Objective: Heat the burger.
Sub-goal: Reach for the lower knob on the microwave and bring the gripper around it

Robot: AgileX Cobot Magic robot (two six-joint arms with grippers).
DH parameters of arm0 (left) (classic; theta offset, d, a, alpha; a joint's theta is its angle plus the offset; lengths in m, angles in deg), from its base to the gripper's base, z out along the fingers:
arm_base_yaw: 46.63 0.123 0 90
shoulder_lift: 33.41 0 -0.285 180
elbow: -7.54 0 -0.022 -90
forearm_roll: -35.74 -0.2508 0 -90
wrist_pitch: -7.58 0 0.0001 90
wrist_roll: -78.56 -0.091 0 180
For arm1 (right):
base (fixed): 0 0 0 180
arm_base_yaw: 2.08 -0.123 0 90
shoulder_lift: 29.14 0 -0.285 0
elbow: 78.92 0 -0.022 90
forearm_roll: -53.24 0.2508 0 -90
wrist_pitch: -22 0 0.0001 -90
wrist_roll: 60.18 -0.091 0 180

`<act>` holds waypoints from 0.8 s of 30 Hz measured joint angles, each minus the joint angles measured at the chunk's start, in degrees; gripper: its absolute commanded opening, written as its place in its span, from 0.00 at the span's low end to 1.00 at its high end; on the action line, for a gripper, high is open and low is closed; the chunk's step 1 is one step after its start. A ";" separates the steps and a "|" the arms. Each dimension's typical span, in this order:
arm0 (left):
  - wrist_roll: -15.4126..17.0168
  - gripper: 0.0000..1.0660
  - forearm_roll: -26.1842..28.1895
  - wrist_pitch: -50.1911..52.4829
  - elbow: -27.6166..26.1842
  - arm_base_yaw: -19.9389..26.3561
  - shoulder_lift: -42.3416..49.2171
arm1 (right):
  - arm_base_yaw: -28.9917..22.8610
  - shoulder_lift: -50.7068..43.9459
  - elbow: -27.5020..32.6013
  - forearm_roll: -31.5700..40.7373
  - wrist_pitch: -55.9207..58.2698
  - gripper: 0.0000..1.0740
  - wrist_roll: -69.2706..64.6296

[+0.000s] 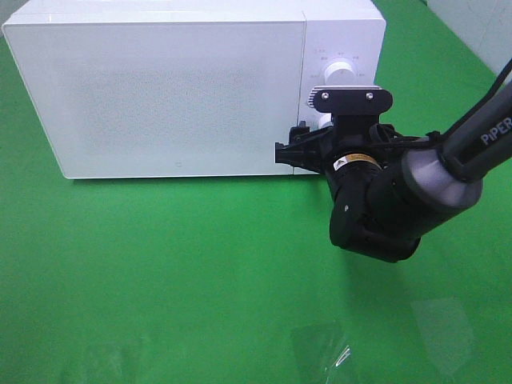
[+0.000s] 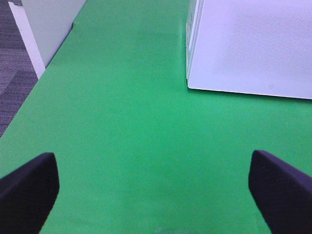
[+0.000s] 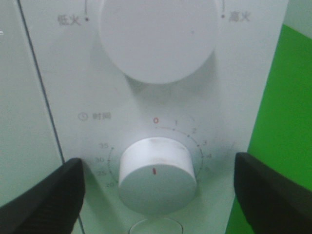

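The burger is out of view; the white microwave (image 1: 160, 88) stands shut on the green table. My right gripper (image 1: 308, 144) is at the microwave's control panel, open, its fingers (image 3: 44, 200) on either side of the lower timer knob (image 3: 157, 173) without touching it. The knob's red mark points to about 0. The upper power knob (image 3: 157, 36) is above it. My left gripper (image 2: 153, 187) is open and empty over bare green cloth, to the left of the microwave's corner (image 2: 243, 48). It does not show in the high view.
The green cloth (image 1: 160, 272) covers the table. The table's left edge and a white cabinet (image 2: 48, 24) show in the left wrist view. Clear plastic film (image 1: 320, 348) lies near the front edge.
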 measured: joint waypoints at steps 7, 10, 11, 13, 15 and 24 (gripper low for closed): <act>0.00 0.94 0.00 0.00 0.00 0.00 0.00 | 0.34 0.00 0.00 -0.80 0.00 0.71 0.00; 0.00 0.94 0.00 0.00 0.00 0.00 0.00 | 0.34 0.00 0.00 -0.92 0.00 0.71 0.00; 0.00 0.94 0.00 0.00 0.00 0.00 0.00 | 0.34 0.00 0.00 -0.92 0.00 0.71 0.00; 0.00 0.94 0.00 0.00 0.00 0.00 0.00 | 0.34 0.00 0.00 -1.09 0.00 0.71 0.00; 0.00 0.94 0.00 0.00 0.00 0.00 0.00 | 0.34 0.00 -0.11 -1.26 0.06 0.71 0.11; 0.00 0.94 0.00 0.00 0.00 0.00 0.00 | 0.17 0.00 -0.52 -1.89 0.40 0.61 0.17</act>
